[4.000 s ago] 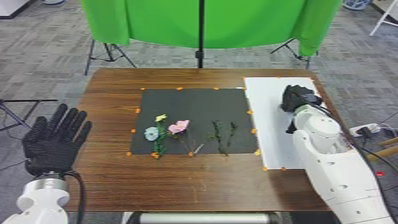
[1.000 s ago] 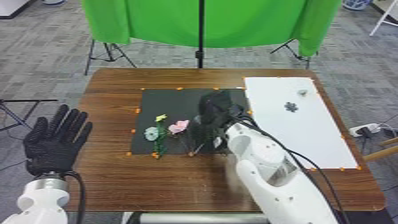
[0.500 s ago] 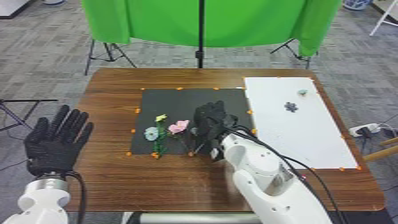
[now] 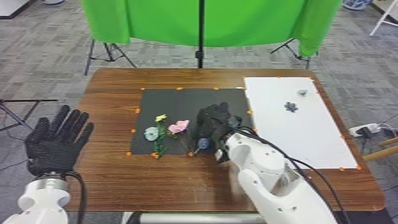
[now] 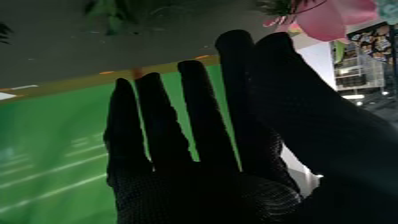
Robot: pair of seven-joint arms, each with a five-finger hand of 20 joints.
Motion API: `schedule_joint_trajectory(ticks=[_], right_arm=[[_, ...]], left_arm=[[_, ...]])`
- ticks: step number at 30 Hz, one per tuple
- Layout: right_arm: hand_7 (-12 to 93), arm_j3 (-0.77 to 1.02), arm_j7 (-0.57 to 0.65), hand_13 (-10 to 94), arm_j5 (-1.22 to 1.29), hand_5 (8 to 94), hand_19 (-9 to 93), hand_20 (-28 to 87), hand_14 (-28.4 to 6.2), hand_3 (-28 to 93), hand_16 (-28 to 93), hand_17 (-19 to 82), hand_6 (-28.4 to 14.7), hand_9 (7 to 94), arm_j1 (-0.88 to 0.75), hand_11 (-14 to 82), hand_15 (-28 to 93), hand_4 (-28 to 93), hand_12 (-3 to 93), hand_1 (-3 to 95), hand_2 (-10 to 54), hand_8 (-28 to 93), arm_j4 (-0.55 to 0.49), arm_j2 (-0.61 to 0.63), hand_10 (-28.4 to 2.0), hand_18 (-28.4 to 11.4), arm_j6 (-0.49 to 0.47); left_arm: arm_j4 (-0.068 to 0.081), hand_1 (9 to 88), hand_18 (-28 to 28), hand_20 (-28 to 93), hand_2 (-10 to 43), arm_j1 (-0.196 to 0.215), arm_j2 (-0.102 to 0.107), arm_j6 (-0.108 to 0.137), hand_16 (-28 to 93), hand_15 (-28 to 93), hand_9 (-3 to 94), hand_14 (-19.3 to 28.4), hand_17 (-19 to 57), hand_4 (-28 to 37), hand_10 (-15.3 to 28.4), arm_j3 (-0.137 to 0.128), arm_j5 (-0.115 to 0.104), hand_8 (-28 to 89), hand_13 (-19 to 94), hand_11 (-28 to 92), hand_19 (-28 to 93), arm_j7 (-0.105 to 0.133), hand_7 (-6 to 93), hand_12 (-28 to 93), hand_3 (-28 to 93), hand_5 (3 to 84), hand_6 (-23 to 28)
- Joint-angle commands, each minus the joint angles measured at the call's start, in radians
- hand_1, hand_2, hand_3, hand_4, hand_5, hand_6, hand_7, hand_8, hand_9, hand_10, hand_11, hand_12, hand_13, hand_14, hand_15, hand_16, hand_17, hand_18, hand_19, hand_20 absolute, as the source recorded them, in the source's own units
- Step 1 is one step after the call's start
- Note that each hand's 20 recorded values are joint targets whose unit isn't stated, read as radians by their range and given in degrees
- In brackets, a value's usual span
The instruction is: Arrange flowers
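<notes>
Toward six o'clock on the black mat (image 4: 169,102), a dark blue bloom (image 4: 202,143) sits just beside the right hand (image 4: 213,121), its fingers straight, slightly apart. Probably placing; next, align bloom with greenery (image 5: 111,15). Between eight and nine, the left hand (image 4: 53,151) lies spread.

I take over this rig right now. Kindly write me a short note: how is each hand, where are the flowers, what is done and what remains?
Left hand: open, beside the dark mat.
Right hand: over the mat's right part, fingers straight.
Flowers: yellow flower, light blue flower and pink flower are on the mat; a darker blue piece is by the right hand, whether touched I cannot tell.
Done: those three look placed.
Left: settle the darker blue piece; then probably bring the dark flower piece and small pale piece from the white sheet.
</notes>
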Motion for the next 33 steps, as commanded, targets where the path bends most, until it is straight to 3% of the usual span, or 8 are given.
schedule_joint_trajectory(ticks=[1, 5, 11, 16, 22, 33], right_arm=[[18, 0.104, 0.070, 32, 0.061, 61.4, 55, 20, -17.9, 87, 18, 6, -2.0, 48.0, 0.005, 8.4, 18, -28, 13.2, 42.6, -9.5, -14, -0.047, 0.009, -17.2, -19.9, 0.036], [17, 0.210, 0.150, 31, 0.101, 57.1, 55, 20, -18.4, 87, 18, 7, -3.1, 46.2, 0.018, 7.8, 18, -28, 13.3, 40.2, -9.5, -13, -0.057, 0.051, -18.1, -19.9, 0.077], [15, 0.381, 0.260, 31, 0.116, 53.0, 56, 20, -18.6, 86, 18, 8, -4.0, 44.5, 0.035, 7.3, 18, -28, 13.4, 39.7, -9.5, -12, 0.012, 0.135, -18.2, -20.0, 0.089], [15, 0.412, 0.233, 34, 0.076, 52.2, 57, 20, -17.0, 85, 17, 10, -0.7, 45.0, 0.060, 7.5, 17, -28, 12.7, 44.6, -9.5, -12, 0.104, 0.181, -14.2, -20.0, 0.068], [15, 0.400, 0.231, 45, 0.054, 50.5, 65, 24, -13.3, 83, 19, 16, 0.7, 48.2, 0.071, 7.4, 19, -28, 12.3, 46.9, -9.5, -13, 0.181, 0.150, -11.9, -21.0, -0.027], [16, 0.342, 0.217, 53, 0.001, 52.6, 70, 28, -10.4, 71, 20, 20, 1.2, 53.2, 0.112, 9.1, 26, -28, 12.8, 52.2, -9.5, -13, 0.344, 0.094, -10.4, -20.5, 0.050]], left_arm=[[0.001, 24.7, 13.0, 14, 15.6, 0.013, -0.011, 0.002, -3, 23, 40.9, 12.8, -4.5, -28.3, 14.0, 0.005, 0.000, -10, 34, 18, 33, 0.001, 11.7, 9, 79, 46.1, 8.3], [-0.006, 24.7, 13.0, 14, 15.6, 0.028, -0.016, 0.005, -3, 24, 40.9, 12.8, -4.5, -28.3, 14.0, 0.000, -0.004, -10, 34, 19, 33, 0.013, 11.6, 10, 79, 46.1, 8.3], [-0.016, 24.7, 13.0, 14, 15.5, 0.046, -0.017, 0.006, -3, 24, 40.9, 12.8, -4.5, -28.3, 14.0, -0.007, -0.005, -10, 34, 18, 33, 0.024, 11.6, 9, 79, 46.1, 8.2], [-0.019, 24.7, 13.0, 14, 15.5, 0.056, -0.016, 0.007, -3, 23, 40.9, 12.8, -4.5, -28.3, 14.0, -0.011, -0.009, -10, 34, 19, 33, 0.039, 11.7, 10, 79, 46.1, 8.2], [-0.018, 24.6, 13.0, 14, 15.5, 0.050, -0.015, 0.006, -3, 23, 40.9, 12.8, -4.5, -28.3, 14.0, -0.005, -0.008, -10, 34, 19, 33, 0.031, 11.8, 10, 79, 46.1, 8.2], [-0.011, 24.7, 13.0, 14, 15.6, 0.037, -0.017, 0.009, -3, 23, 40.9, 12.8, -4.5, -28.3, 13.9, 0.001, -0.007, -10, 34, 19, 33, 0.017, 11.7, 9, 79, 46.1, 8.2]])
